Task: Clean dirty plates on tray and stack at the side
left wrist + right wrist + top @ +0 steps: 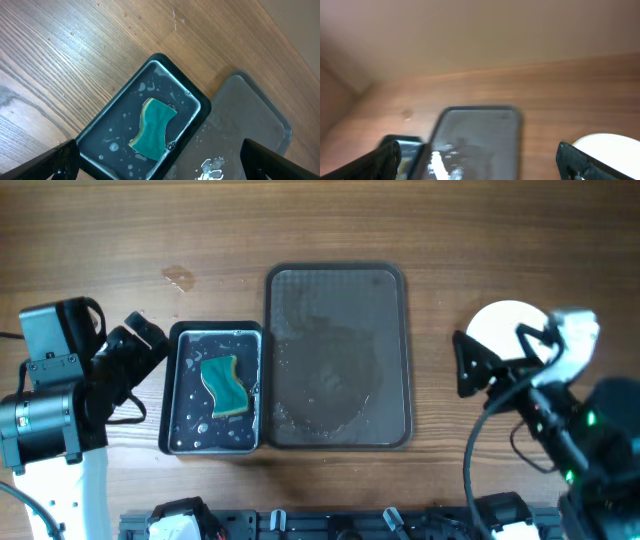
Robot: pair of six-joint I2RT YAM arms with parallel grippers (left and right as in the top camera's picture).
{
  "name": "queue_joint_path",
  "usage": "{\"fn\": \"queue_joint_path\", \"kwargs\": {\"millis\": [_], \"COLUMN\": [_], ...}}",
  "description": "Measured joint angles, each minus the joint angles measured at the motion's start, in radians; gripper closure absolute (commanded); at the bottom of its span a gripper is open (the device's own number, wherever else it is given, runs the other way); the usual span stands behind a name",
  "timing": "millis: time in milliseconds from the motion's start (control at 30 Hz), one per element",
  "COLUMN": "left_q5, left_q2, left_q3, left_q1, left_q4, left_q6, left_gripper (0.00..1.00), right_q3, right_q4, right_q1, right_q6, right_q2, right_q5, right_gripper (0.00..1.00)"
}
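Since tray at centre lies bare (wet), plate rests right, likely stacked; left gripper, right gripper gape empty.

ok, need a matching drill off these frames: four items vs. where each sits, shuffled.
1 sponge
2 grey tray
3 white plate
4 black tub

a on the table, far right
b middle of the table
c inside the black tub
d on the table, left of the grey tray

Pairs: 1-c, 2-b, 3-a, 4-d
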Motion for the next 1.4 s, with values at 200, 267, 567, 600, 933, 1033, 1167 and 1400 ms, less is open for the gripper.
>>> {"fn": "queue_joint_path", "kwargs": {"millis": [200,267,567,600,933,1033,1167,1400], "left_q5": [0.000,0.000,0.000,0.000,0.000,0.000,0.000,0.000], "left_q2": [0.000,0.001,0.000,0.001,0.001,0.001,0.001,0.001], "left_q3": [0.000,0.000,0.000,0.000,0.000,0.000,0.000,0.000], "left_q1": [0.000,0.000,0.000,0.000,0.000,0.000,0.000,0.000], "left_q4": [-0.001,-0.001,0.000,-0.001,-0.001,-0.001,-0.001,-0.001], "left_q6": [0.000,0.000,0.000,0.000,0.000,0.000,0.000,0.000], "left_gripper": [0.00,0.00,0.00,0.00,0.00,0.00,0.00,0.00], "right_q3": [-0.333,-0.460,-0.866,-0.902,-1.034,-1.034,-1.034,-1.034], "right_q4": [0.157,0.233,0.536,0.594,0.740,0.740,0.740,0.740], "right_q1": [-0.020,-0.023,-0.023,-0.023,-0.023,-0.023,-0.023,-0.023], "right_q6": [-0.032,-0.032,-0.039,-0.039,-0.039,-0.039,-0.039,-0.039], "right_q2": [-0.282,-0.370,-0.609,-0.611,-0.613,-0.613,-0.613,-0.613], "right_q5": [0.174,0.204,0.242,0.243,0.244,0.244,0.244,0.244], "right_gripper": [0.00,0.00,0.00,0.00,0.00,0.00,0.00,0.00]}}
